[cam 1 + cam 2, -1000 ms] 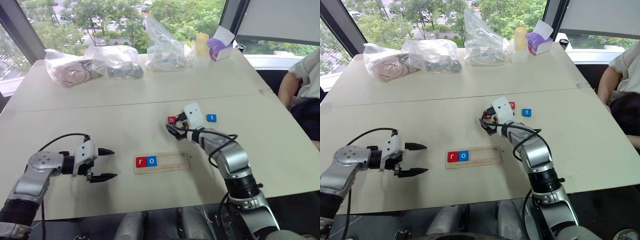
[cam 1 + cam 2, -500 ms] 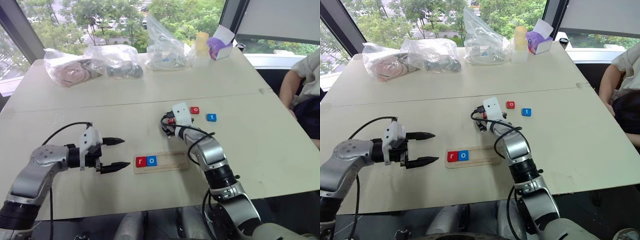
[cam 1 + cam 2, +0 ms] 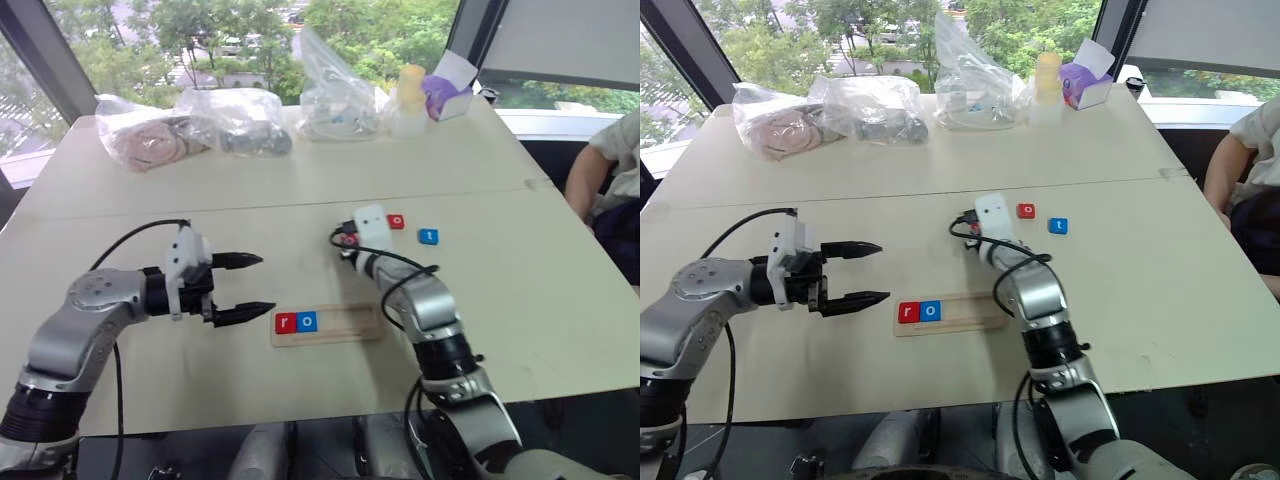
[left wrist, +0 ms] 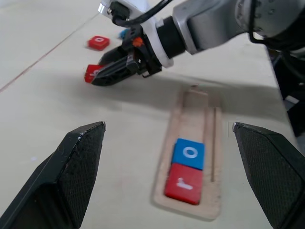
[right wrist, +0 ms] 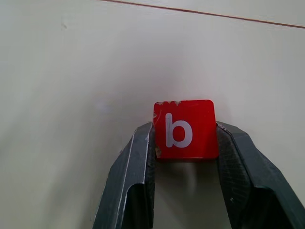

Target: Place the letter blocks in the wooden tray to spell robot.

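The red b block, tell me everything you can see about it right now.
The b block is a small flat square tile, red with a white lowercase b on its face and slightly chipped paint along one edge. It is held just above the pale table, beyond the wooden tray, near the loose o and t tiles. The right hand is shut on it, one black finger pressed against each of two opposite sides.

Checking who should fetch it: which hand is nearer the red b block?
Right. The right hand is shut on the red b block; the left hand hangs open, well off to its left.
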Tool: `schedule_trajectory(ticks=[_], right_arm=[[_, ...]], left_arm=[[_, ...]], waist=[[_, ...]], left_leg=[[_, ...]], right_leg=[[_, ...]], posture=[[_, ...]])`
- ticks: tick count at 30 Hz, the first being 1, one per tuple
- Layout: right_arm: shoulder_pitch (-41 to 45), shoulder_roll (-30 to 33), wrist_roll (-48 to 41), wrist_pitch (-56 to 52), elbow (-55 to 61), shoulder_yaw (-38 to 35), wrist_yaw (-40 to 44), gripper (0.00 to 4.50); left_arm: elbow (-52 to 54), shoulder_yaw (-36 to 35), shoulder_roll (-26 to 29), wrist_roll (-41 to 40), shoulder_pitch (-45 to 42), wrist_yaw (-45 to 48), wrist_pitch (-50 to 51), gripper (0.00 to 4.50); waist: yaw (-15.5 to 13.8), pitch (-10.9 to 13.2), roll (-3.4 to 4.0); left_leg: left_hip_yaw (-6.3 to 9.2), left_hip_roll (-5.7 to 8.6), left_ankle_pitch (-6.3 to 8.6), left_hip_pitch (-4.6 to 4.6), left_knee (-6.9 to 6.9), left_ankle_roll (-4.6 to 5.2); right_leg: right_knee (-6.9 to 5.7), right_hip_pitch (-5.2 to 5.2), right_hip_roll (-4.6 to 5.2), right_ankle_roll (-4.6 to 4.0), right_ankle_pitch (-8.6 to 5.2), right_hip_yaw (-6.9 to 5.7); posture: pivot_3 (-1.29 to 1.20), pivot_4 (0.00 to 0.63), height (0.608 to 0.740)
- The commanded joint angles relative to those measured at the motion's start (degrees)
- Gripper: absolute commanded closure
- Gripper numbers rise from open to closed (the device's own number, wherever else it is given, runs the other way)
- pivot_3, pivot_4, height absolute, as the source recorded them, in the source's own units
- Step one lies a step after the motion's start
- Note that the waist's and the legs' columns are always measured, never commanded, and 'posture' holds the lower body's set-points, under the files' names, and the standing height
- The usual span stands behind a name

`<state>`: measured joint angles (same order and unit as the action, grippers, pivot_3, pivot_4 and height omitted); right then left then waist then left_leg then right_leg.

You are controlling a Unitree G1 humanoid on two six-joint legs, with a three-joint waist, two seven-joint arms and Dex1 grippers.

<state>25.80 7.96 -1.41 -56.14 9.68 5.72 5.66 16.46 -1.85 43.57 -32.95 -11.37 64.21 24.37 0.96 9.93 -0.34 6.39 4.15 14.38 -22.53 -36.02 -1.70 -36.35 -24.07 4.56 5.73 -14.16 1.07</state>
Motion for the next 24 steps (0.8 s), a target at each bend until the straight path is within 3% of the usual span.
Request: schedule_trajectory(ticks=[1,8,16,19,23,24], right_arm=[[-5.40,4.09,-1.67,-9.29,15.55,-2.07,2.42,3.34],[-20.53,7.90,-6.06,-30.64,40.82,-10.32,6.50,3.34],[-22.75,5.56,-7.42,-36.36,44.54,-13.47,6.63,3.34],[-21.58,7.99,-8.73,-36.19,44.56,-13.84,8.58,1.98],[-19.45,21.31,-13.15,-27.01,42.21,-13.57,18.39,0.03],[-19.01,25.40,-14.90,-23.17,40.87,-13.96,22.65,0.03]], left_arm=[[1.55,0.62,-0.09,0.30,0.26,0.88,-1.00,0.00],[-0.32,2.74,-0.40,1.71,-1.06,3.69,-3.43,0.00],[-3.68,4.56,-2.06,3.65,-4.22,5.21,-5.02,0.00],[-4.03,4.75,-2.26,4.00,-4.67,5.32,-5.19,0.00],[-4.46,4.74,-2.41,4.36,-5.08,5.34,-5.24,0.00],[-4.67,4.79,-2.48,4.49,-5.26,5.36,-5.30,0.00]], waist=[[-0.16,0.00,0.00],[-0.17,0.01,0.00],[-0.17,0.01,-0.02],[-0.11,0.02,-0.02],[-0.16,0.06,0.01],[-0.15,0.08,-0.03]], left_leg=[[0.01,0.00,0.01,-0.01,0.00,0.02],[0.04,-0.12,0.02,0.02,0.01,0.03],[-0.02,-0.11,0.01,0.10,-0.14,0.04],[-0.03,-0.08,0.01,0.10,-0.12,0.04],[-0.06,-0.05,0.01,0.07,-0.13,0.04],[-0.08,-0.04,0.01,0.08,-0.13,0.05]], right_leg=[[0.02,0.00,0.00,0.02,-0.02,-0.01],[0.00,0.02,-0.02,0.01,-0.05,-0.03],[0.02,0.18,-0.04,-0.09,-0.13,-0.02],[0.07,0.18,-0.03,0.07,-0.09,-0.02],[0.14,0.20,0.00,0.07,-0.09,-0.04],[0.17,0.23,0.01,0.07,-0.09,-0.03]], posture=[[0.00,0.150,0.740],[0.00,0.150,0.740],[0.00,0.150,0.740],[0.00,0.150,0.740],[0.00,0.150,0.740],[0.00,0.150,0.740]])
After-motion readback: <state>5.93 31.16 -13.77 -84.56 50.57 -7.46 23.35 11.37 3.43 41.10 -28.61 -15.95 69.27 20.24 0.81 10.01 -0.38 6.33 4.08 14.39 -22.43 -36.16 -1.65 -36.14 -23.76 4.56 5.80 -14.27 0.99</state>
